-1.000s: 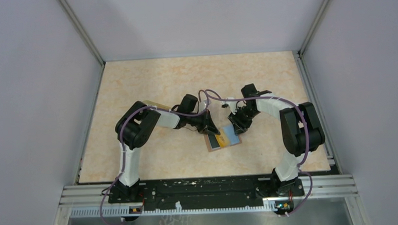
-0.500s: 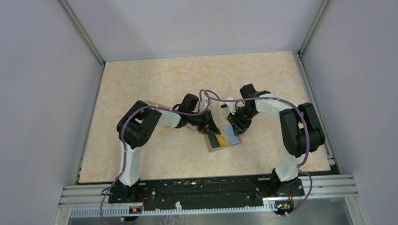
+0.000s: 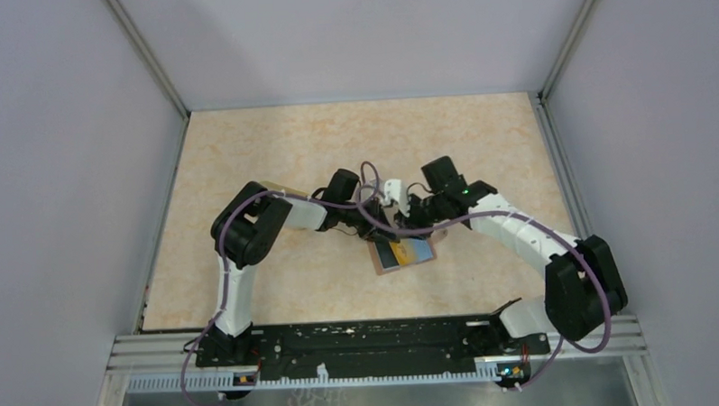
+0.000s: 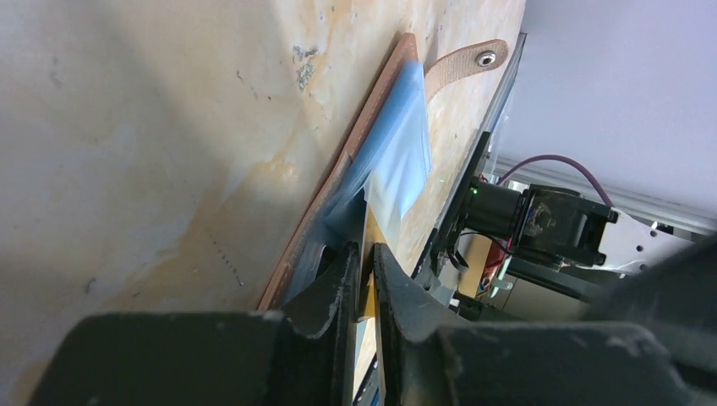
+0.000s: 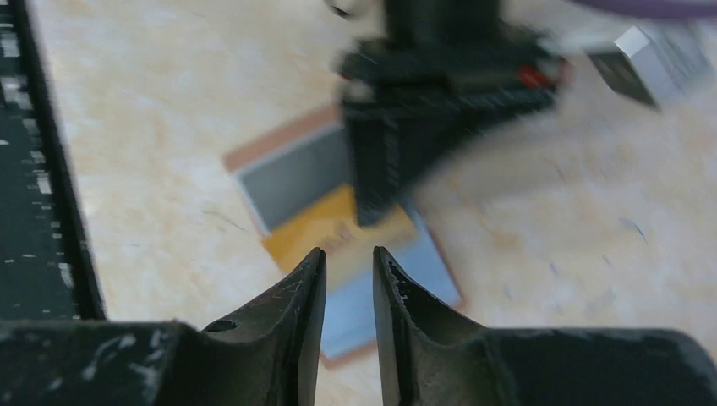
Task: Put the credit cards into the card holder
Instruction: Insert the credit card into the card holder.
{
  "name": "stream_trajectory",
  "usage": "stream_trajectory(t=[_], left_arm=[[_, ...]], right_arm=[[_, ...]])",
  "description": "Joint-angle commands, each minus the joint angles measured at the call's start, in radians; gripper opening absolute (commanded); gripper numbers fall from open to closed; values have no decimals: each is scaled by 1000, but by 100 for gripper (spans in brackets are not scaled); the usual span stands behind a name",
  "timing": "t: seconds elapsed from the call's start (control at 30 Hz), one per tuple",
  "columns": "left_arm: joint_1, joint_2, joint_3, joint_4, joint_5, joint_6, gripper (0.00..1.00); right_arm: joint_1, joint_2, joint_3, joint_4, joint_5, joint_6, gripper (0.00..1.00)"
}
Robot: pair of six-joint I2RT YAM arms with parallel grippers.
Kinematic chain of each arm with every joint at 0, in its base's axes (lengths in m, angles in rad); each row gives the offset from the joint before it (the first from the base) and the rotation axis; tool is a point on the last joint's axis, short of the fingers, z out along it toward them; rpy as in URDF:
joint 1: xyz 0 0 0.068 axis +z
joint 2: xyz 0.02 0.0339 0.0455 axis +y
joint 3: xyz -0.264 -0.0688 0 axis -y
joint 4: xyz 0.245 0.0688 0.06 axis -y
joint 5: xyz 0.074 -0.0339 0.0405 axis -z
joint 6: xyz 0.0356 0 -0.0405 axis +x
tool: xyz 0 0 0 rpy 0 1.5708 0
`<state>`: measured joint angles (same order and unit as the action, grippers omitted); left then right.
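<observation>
So your wallet (image 3: 412, 253) is lying open and flat on the counter (image 3: 273, 143), about mid-width and a bit toward the near edge, blue lining up, right between the two arms. The orange card (image 5: 338, 237) sits on the open wallet, across the middle of it, and its far end is under the tip of your left pincer (image 4: 364, 247). That pincer comes down at a low slant onto the card with its jaws at a narrow gap. From the left wrist you can see a sliver of orange in that gap, but honestly I can't tell if it's pinching the card or just pressing on it. Your right pincer (image 5: 348, 254) hangs above the far edge of the wallet, jaws only a little apart, nothing between them. The wallet's strap (image 4: 465, 63) lies flat on the counter, out past its edge.
</observation>
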<state>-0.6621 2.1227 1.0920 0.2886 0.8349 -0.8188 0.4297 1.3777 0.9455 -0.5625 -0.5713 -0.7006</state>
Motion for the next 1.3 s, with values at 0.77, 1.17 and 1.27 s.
stream_trajectory(t=[0.77,1.17,1.27], left_arm=[[-7,35,-2,-41,-34,36,19],[-7,34,-2,-45,-32,40,20],[-7,36,-1,-49,-31,42,22]], right_arm=[[440,176,-51,175,371,-66,8],[441,223,-24,102,461,-97,9],[441,226,-20,82,488,-113,9]])
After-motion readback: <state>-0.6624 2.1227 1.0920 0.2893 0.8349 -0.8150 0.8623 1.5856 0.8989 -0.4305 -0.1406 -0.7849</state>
